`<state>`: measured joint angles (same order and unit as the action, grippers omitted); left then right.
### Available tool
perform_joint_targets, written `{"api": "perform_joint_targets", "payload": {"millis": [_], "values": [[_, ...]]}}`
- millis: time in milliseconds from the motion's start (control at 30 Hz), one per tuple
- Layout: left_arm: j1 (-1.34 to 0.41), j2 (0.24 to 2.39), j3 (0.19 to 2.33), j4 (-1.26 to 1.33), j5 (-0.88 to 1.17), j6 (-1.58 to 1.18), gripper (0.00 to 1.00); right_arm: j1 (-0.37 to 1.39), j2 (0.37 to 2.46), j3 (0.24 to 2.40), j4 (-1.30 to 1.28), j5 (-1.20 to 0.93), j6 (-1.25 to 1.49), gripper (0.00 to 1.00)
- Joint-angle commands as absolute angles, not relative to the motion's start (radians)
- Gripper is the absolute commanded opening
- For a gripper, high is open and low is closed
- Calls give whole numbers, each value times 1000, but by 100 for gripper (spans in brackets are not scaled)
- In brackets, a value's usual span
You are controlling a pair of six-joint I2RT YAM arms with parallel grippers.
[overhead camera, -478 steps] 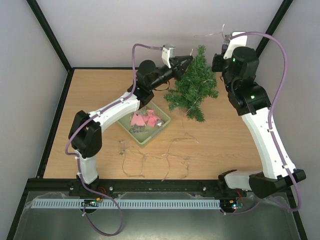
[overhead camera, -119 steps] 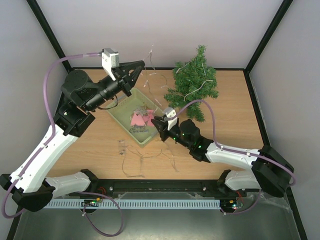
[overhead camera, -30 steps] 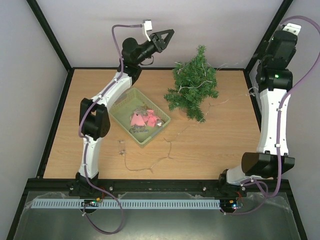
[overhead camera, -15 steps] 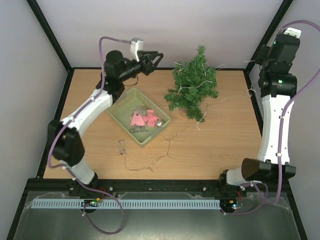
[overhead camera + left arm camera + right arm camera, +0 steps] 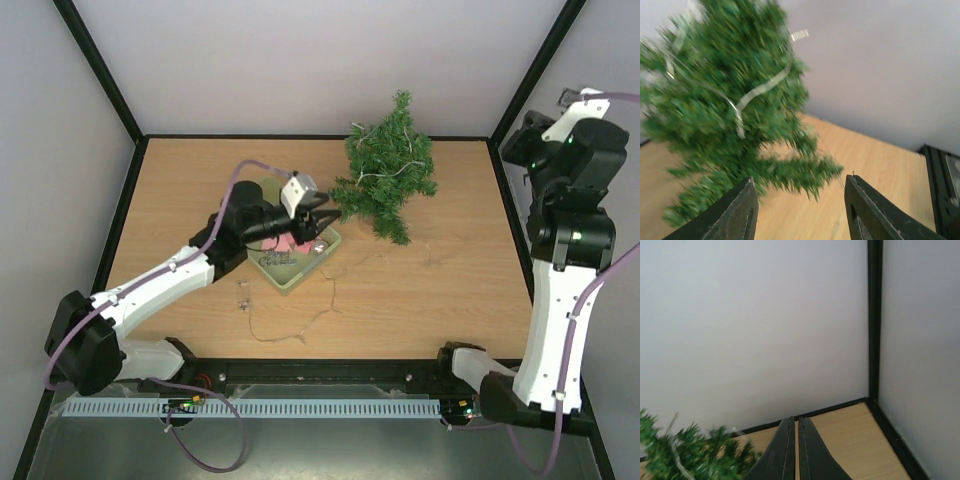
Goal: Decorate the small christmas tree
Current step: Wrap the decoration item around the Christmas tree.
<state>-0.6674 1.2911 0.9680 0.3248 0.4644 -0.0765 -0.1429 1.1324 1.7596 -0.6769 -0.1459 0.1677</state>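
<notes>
The small christmas tree (image 5: 385, 170) stands at the back middle of the table with a pale light string (image 5: 372, 178) draped across its branches. The rest of the thin string (image 5: 300, 322) trails over the wood to the front. My left gripper (image 5: 318, 216) is open and empty, low over the pale green basket (image 5: 285, 283), just left of the tree's lower branches. In the left wrist view the gripper (image 5: 800, 200) frames the blurred tree (image 5: 730, 110). My right gripper (image 5: 515, 148) is raised at the far right; its jaws (image 5: 795, 419) are shut with nothing seen between them.
The basket holds pink ornaments (image 5: 283, 244) and small dark pieces. A small clip (image 5: 243, 293) lies on the wood in front of it. A loose bit of string (image 5: 432, 260) lies right of the tree. Black frame posts and white walls close in the back corners.
My left arm has swung down from high at the back to low over the basket beside the tree. My right arm has shifted, and the string end now lies on the table.
</notes>
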Motion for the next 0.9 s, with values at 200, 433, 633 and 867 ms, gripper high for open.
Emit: {"api": "perform_joint_targets", "payload": {"millis": [200,433,633,867], "values": [[-817,1368,863,358,393,95,51,-143,1049,1326,-484,-236,375,12],[-884,1472,875,394,389,140,54,-143,1021,987,-270,-108,579,24],[-899,1558,891,423,334,158,55,-180,1231,970,-317,-96,538,34],[-902,1602,890,462,343,154,56,-318,1410,814,-142,-346,629,38]]}}
